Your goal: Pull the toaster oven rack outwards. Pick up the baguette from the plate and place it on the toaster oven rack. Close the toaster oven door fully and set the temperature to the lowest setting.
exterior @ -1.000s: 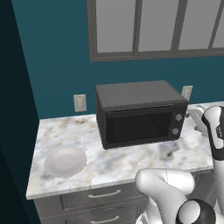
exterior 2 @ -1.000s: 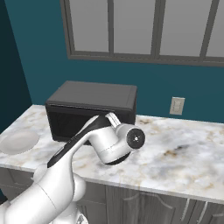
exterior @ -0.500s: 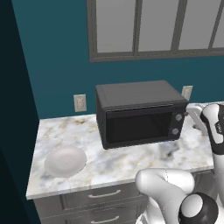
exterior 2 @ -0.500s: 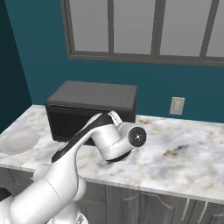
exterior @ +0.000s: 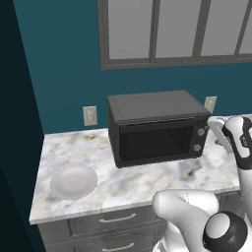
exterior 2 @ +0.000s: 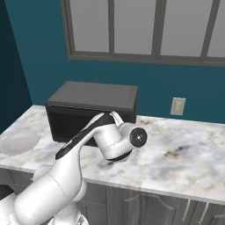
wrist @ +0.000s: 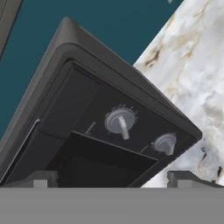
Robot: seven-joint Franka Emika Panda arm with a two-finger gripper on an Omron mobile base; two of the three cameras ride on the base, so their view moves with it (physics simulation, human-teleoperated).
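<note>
The toaster oven [exterior: 156, 129] sat on the marble counter [exterior: 147, 182] against the teal wall, its door [exterior: 155, 141] shut. The gripper [wrist: 112, 177] hung just in front of the oven's knob panel, fingers [wrist: 41, 178] spread wide and grasping nothing. In the hand view two round knobs faced the camera — the larger knob [wrist: 120, 121] and a smaller knob [wrist: 166, 143] beside it. The white plate [exterior: 74, 181] lay on the counter well apart from the oven, off its door side — bare, no baguette on it.
</note>
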